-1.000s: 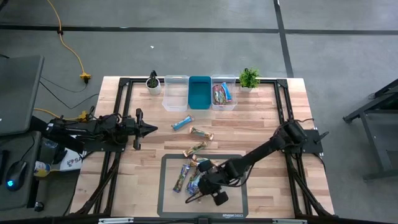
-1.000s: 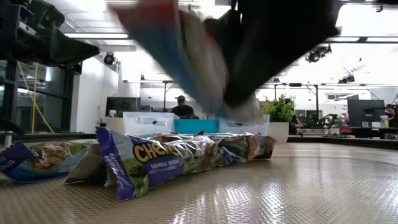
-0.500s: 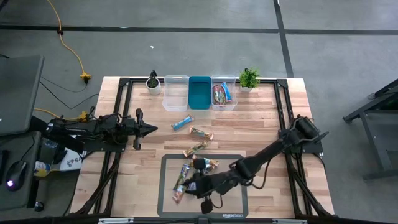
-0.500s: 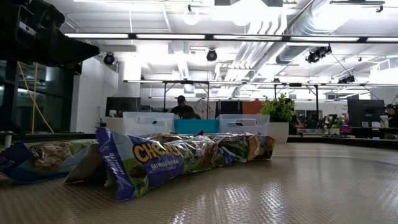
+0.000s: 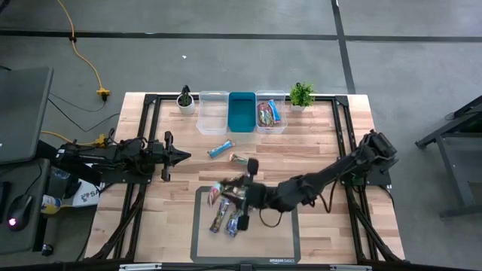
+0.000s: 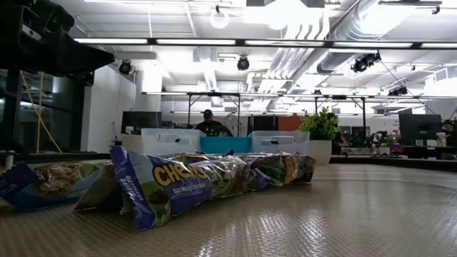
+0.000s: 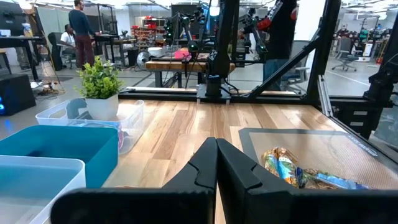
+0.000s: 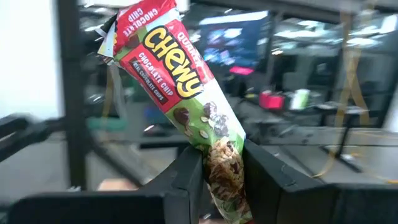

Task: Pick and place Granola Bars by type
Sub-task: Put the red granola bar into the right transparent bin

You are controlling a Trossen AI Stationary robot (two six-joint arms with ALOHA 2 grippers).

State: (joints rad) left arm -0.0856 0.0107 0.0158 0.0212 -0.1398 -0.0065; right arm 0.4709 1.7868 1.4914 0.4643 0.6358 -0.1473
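High view: right pincer (image 5: 239, 191) now at mat's (image 5: 282, 248) far-left corner, was low over bar pile (image 5: 228, 219) a second ago; red bar (image 5: 218, 192) clamped in it, lifted clear. Left pincer (image 5: 183, 156) parked at tabletop's left.
Low view: pile (image 6: 171, 184) on mat, arm gone from shot, bins (image 6: 225, 144) behind.
Left wrist: own pincer (image 7: 217, 163) closed, empty.
Right wrist: bar (image 8: 180, 87) pinched at lower end, upright.
Meaning: pick done; likely carry to bin (image 5: 270, 113) holding red and blue bars.

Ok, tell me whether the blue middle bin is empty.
Looks empty: the blue bin shows only bare blue floor from above, while the clear bin to its right holds bars.
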